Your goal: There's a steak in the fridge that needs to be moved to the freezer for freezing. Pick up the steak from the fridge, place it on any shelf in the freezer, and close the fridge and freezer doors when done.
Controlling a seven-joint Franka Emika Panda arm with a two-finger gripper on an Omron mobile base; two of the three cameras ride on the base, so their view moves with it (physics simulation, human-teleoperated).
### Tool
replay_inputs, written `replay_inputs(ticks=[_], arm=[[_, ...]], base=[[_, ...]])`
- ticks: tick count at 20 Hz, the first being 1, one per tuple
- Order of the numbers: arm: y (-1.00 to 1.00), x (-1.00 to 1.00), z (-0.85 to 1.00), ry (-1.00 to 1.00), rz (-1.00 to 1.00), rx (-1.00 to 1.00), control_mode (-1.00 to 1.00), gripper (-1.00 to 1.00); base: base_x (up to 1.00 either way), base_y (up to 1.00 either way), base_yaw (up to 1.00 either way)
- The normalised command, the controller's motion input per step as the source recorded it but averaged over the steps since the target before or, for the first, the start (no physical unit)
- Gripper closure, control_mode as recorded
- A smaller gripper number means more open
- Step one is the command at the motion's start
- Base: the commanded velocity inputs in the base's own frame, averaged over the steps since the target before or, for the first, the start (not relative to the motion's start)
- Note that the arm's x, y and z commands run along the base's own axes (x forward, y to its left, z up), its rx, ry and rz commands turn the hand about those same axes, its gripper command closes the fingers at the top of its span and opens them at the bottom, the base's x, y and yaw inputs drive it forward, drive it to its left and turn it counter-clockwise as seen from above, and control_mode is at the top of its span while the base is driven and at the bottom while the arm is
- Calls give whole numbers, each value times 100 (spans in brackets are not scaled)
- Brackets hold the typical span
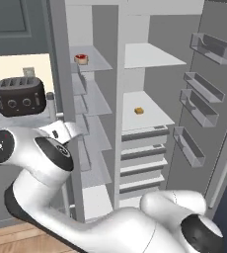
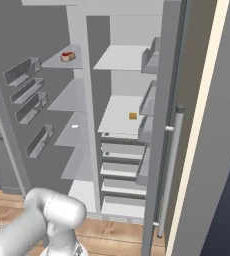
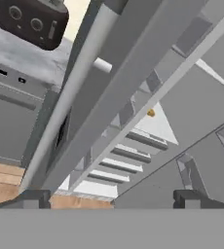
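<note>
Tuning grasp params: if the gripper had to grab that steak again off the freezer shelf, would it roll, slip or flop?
The steak looks like a flat round disc lying on a thin freezer shelf, so rolling seems unlikely. It sits towards the shelf's front, so a push would probably slide it on the smooth surface. It looks small and thick for its width, likely stiff.

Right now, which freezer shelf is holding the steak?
The top shelf of the narrow freezer: the steak sits on it towards the front, and the grey shelves below it hold none.
</note>
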Motion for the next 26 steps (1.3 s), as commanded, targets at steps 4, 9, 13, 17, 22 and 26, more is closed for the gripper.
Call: replay_inputs(ticks=[4, 9, 13, 17, 22, 26], arm=[[32, 44, -46, -7, -14, -23, -100, -100], [1, 59, -60, -1, -2, -22, -100, -100], [11, 67, -48, 0, 0, -26, -100, -100], [6, 77, -36, 2, 0, -28, -100, -100], [0, 63, -42, 6, -1, -27, -100, -100], [29, 48, -37, 14, -5, -31, -100, -100]], base=[[0, 0, 0], [0, 0, 0], [0, 0, 0], [0, 0, 0], [0, 0, 0], [0, 0, 0]])
